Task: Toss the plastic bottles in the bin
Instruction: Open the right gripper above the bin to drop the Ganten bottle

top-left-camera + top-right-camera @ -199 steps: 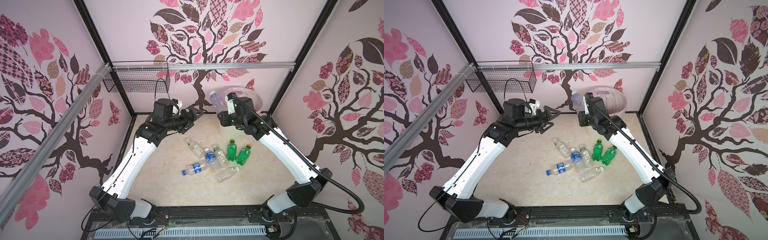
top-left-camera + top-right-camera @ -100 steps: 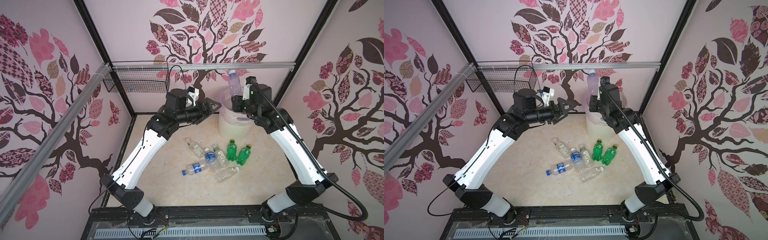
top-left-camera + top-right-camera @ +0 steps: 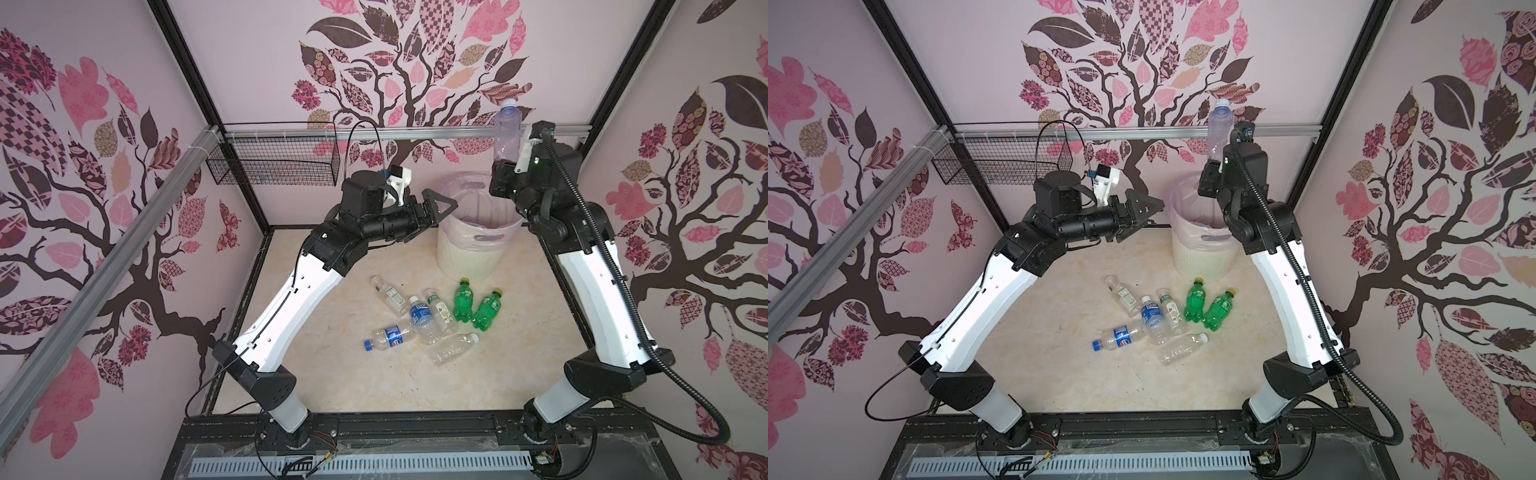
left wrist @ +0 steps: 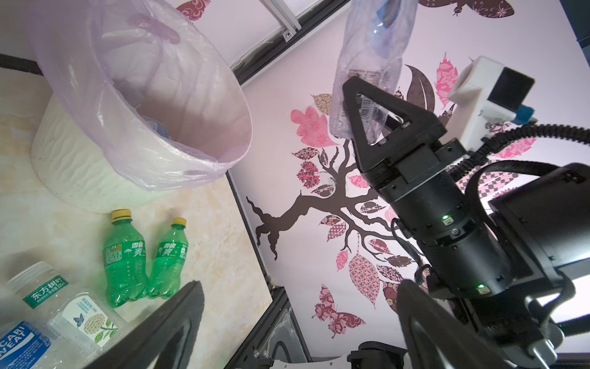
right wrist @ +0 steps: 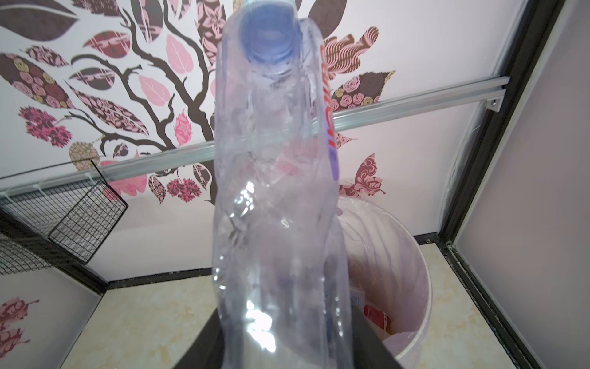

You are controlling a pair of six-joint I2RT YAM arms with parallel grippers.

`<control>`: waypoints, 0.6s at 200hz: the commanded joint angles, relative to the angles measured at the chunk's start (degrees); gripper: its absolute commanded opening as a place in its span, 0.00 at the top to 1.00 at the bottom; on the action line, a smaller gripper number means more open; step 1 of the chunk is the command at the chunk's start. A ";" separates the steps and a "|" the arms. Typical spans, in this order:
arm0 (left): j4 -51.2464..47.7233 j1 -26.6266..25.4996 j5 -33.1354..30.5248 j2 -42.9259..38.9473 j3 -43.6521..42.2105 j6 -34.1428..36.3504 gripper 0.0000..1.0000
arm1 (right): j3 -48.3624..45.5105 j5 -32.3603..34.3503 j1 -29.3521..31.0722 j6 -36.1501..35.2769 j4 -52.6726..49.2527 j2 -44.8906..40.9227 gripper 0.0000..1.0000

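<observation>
The beige marbled counter [image 3: 332, 382] is occupied by the bin [image 3: 465, 262], stood at its back, and seven plastic bottles [image 3: 420, 312] laid clustered just before it.

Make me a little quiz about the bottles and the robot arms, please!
1. How many green plastic bottles with yellow caps lie on the beige floor?
2. True or false: the left gripper holds a bottle.
3. The clear plastic bottle with the pale blue cap is: A on the floor, B in the left gripper, C in the right gripper.
Key: 1 two; 2 false; 3 C.
</observation>
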 commanded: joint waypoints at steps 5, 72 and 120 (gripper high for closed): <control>0.54 -0.27 -0.10 0.88 1.86 0.40 0.03 | 3.50 2.06 -0.35 0.40 0.00 2.44 0.57; -0.06 -0.23 0.33 1.59 -0.16 -0.82 0.03 | 11.54 -5.51 -9.60 10.14 -8.60 21.69 0.14; -0.41 1.52 0.54 2.56 -0.34 -2.02 0.03 | 14.07 -6.87 -9.43 8.82 -7.20 20.99 0.01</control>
